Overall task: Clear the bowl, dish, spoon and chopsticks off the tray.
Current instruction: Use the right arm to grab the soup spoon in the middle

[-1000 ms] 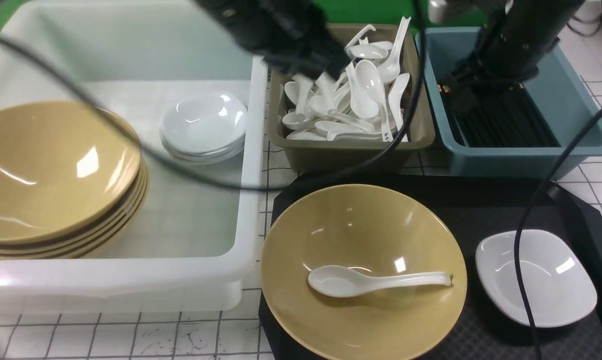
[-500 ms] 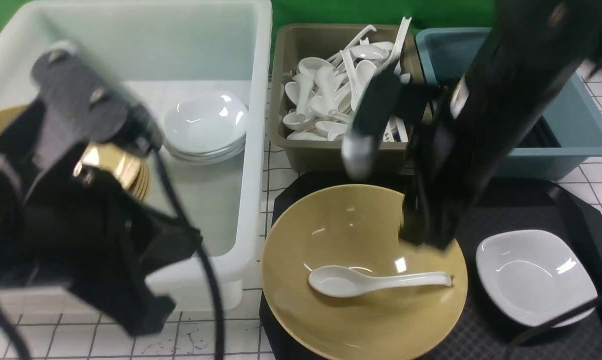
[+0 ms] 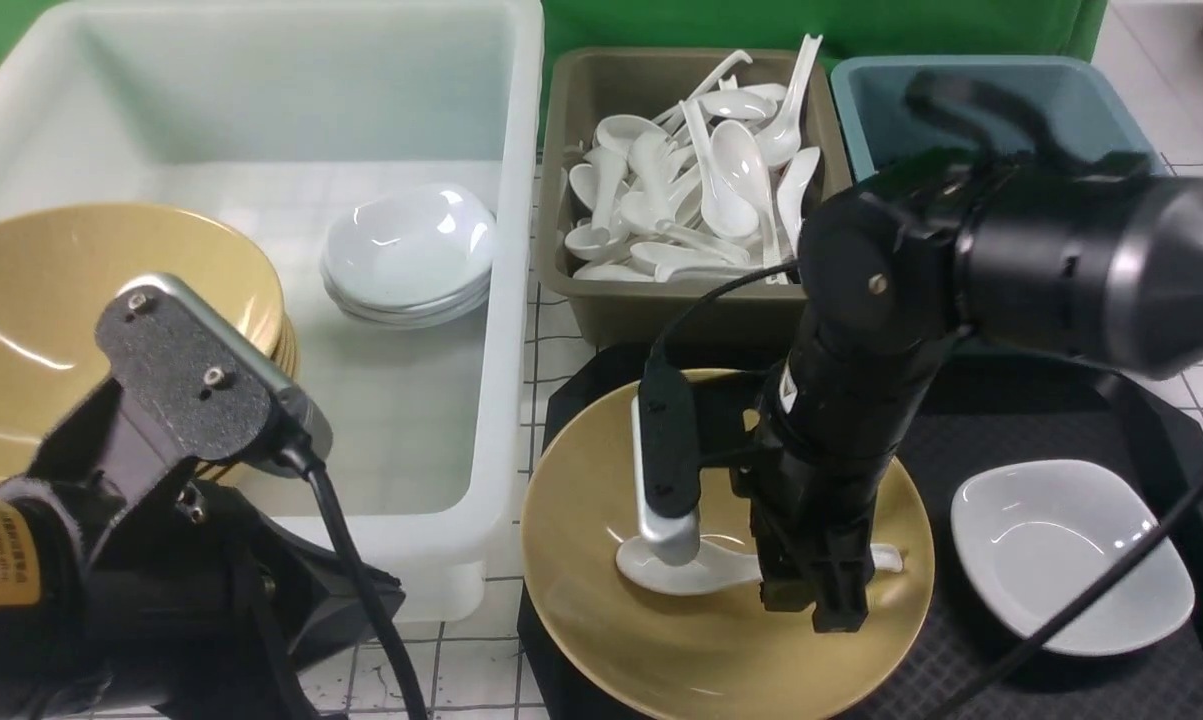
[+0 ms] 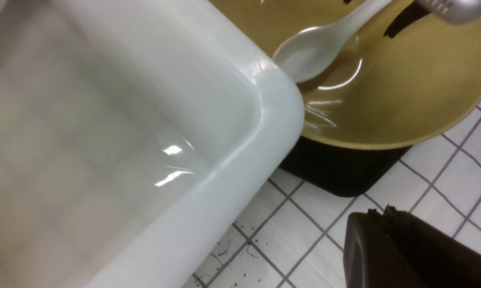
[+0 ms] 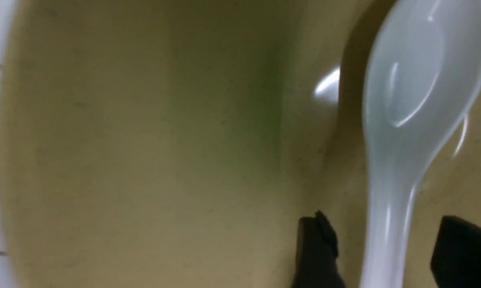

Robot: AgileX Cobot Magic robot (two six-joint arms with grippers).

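The mustard-yellow bowl (image 3: 581,520) sits on the left part of the black tray (image 3: 1011,400), with the white spoon (image 3: 701,572) lying in it. My right gripper (image 3: 816,600) is down inside the bowl. In the right wrist view the right gripper (image 5: 384,250) is open, with one of its fingers (image 5: 316,248) on each side of the spoon (image 5: 416,88) handle, not touching it. The white dish (image 3: 1071,560) rests on the tray's right side. My left gripper (image 4: 380,212) is shut and empty over the tiled table near the tray corner (image 4: 336,172). The chopsticks are out of view.
A white tub (image 3: 506,300) at the left holds stacked yellow bowls (image 3: 51,320) and white dishes (image 3: 406,250). Its corner (image 4: 272,100) is close to the bowl (image 4: 404,100). Behind the tray stand a brown bin (image 3: 611,310) full of spoons and a blue bin (image 3: 1061,100).
My right arm swung from over the blue bin down into the bowl and now straddles the spoon handle. My left arm came back from the bins to the near left corner.
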